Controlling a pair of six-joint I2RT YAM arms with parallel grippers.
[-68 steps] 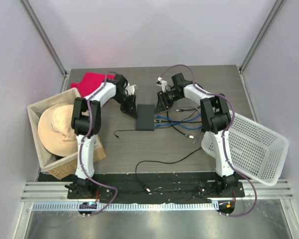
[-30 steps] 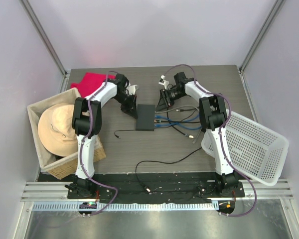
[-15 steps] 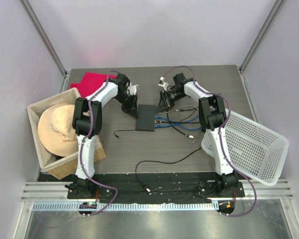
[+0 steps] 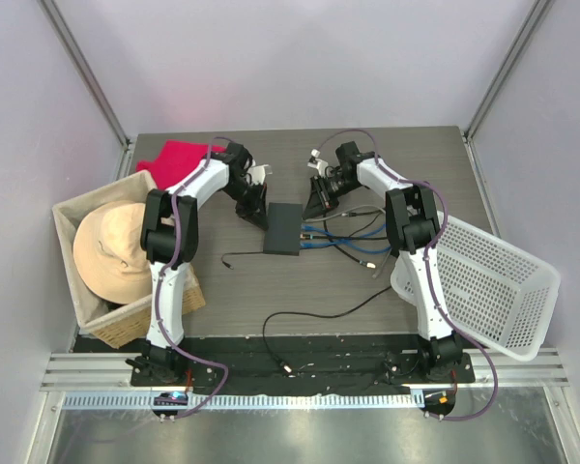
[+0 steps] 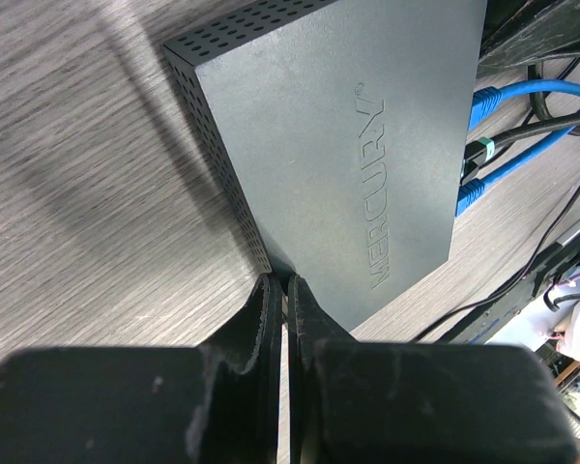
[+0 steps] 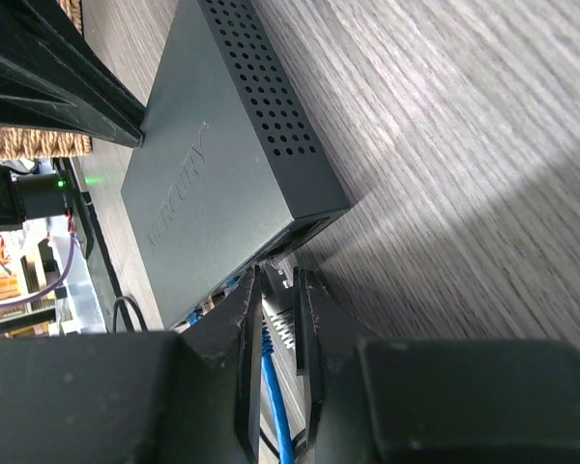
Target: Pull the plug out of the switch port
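Note:
The switch (image 4: 282,229) is a flat black box mid-table; it also shows in the left wrist view (image 5: 348,126) and the right wrist view (image 6: 222,164). Blue cables (image 4: 321,232) run from its right edge. My left gripper (image 4: 256,215) is shut and empty, its tips (image 5: 280,282) pressed against the switch's left edge. My right gripper (image 4: 316,206) is at the port edge, its jaws (image 6: 278,275) shut on a pale plug (image 6: 288,304) with a grey cable (image 6: 275,387), right at the end socket. Whether the plug is seated in the port is hidden.
A wicker basket (image 4: 72,208) with a straw hat (image 4: 111,251) stands at the left. A red cloth (image 4: 179,155) lies behind it. A white plastic basket (image 4: 488,280) is tilted at the right. Loose black cables (image 4: 338,309) lie in front of the switch.
My right gripper has edged slightly down toward the switch's port edge. The left arm and the switch have not visibly moved.

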